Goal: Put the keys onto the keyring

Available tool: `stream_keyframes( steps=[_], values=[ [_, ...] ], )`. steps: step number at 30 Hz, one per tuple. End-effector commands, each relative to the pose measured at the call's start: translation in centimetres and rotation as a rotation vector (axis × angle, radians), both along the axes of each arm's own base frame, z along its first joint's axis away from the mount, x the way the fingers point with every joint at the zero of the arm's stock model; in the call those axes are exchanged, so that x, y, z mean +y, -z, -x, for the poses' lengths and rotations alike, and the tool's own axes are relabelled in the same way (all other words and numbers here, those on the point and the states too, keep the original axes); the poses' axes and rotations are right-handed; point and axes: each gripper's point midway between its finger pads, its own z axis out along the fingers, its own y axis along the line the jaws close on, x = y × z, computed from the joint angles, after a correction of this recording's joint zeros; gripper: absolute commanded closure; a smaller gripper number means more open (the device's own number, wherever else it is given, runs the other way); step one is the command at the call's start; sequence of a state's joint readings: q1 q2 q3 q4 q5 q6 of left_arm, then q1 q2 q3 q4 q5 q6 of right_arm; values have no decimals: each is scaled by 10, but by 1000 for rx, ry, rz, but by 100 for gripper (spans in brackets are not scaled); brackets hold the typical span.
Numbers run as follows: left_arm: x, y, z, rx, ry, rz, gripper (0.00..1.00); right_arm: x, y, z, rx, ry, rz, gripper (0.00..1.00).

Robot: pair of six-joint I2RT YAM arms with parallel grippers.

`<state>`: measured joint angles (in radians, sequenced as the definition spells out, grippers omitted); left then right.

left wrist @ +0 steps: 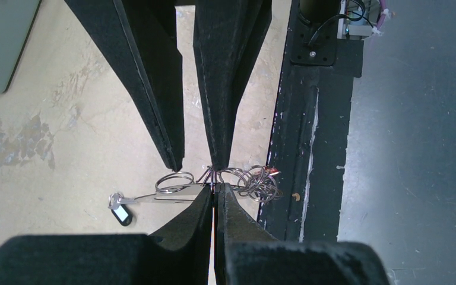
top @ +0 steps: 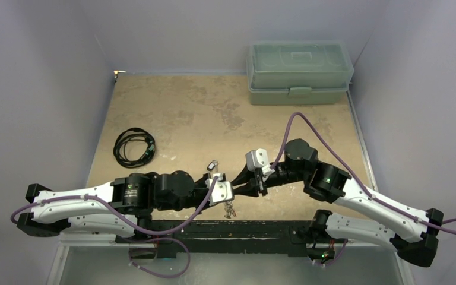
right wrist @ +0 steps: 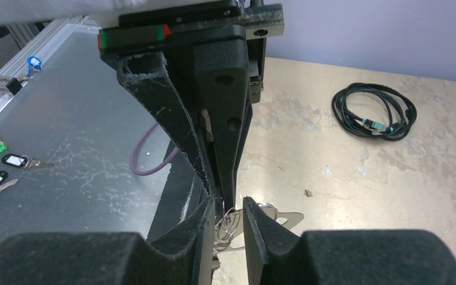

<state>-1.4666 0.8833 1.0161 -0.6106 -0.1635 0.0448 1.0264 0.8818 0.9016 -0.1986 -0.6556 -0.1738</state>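
The keyring (left wrist: 172,195) shows edge-on as a thin silvery plate, and my left gripper (left wrist: 215,189) is shut on its rim among wire rings. A silvery key (left wrist: 115,200) with a dark tag lies on the table beyond its far end. A red-headed key (left wrist: 271,172) peeks from a tangle of rings (left wrist: 258,183). My right gripper (right wrist: 230,221) faces the left one tip to tip. Its jaws stand a small way apart, with wire rings (right wrist: 227,228) in the gap and the plate (right wrist: 285,219) behind. From above, both grippers meet over the near edge, with the rings (top: 230,209) dangling below.
A black coiled cable (top: 133,147) lies on the table to the left. At the back right stands a green plastic box (top: 300,71). A black rail (top: 214,228) runs along the near edge. Tagged keys (right wrist: 12,161) lie on the metal shelf below.
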Motion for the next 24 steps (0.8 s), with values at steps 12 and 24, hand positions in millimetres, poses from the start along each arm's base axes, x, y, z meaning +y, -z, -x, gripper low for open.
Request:
stream_keyframes(
  steps=[12, 24],
  values=[
    [-1, -20, -1, -15, -4, 99, 100, 8, 9, 2, 28, -13, 6, 78],
    [7, -31, 10, -6, 60, 168, 100, 2, -3, -8, 1, 72, -59, 68]
  ],
)
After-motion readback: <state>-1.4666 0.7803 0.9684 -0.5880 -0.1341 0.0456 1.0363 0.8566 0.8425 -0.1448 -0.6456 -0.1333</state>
